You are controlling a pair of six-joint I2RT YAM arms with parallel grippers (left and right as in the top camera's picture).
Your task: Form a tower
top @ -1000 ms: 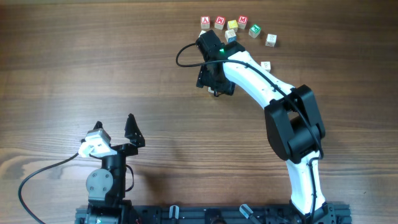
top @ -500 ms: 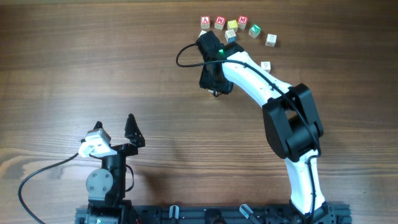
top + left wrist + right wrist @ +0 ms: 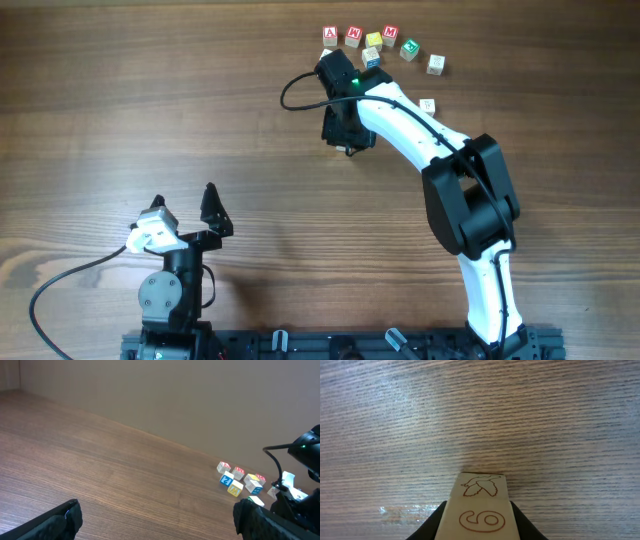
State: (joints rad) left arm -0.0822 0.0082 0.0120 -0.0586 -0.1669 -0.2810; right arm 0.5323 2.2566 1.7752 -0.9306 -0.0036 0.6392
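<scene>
tower (image 3: 479, 510): pale cream wood, narrow block shape, smooth faces, thin brown line art
tower markings: outlined "6" on the face nearest the right wrist camera, outlined flying bird on the face beyond, fine seam between the two
tower count: cannot tell from these views whether one cube or several
tower place: between the fingers (image 3: 433, 525) of the right arm, far end down at the table (image 3: 120, 90); hidden under the arm in the overhead view, upper middle of the table, near the loose cubes
right gripper (image 3: 347, 134): narrow, dark fingers pressed on both sides of the tower, gripping it
left gripper (image 3: 185, 207): wide apart, empty, low left of the table, well apart from the tower
loose cubes (image 3: 372, 42): short row at the far edge, red, yellow, green and blue letter faces
lone cube (image 3: 428, 104): pale, beside the right forearm
</scene>
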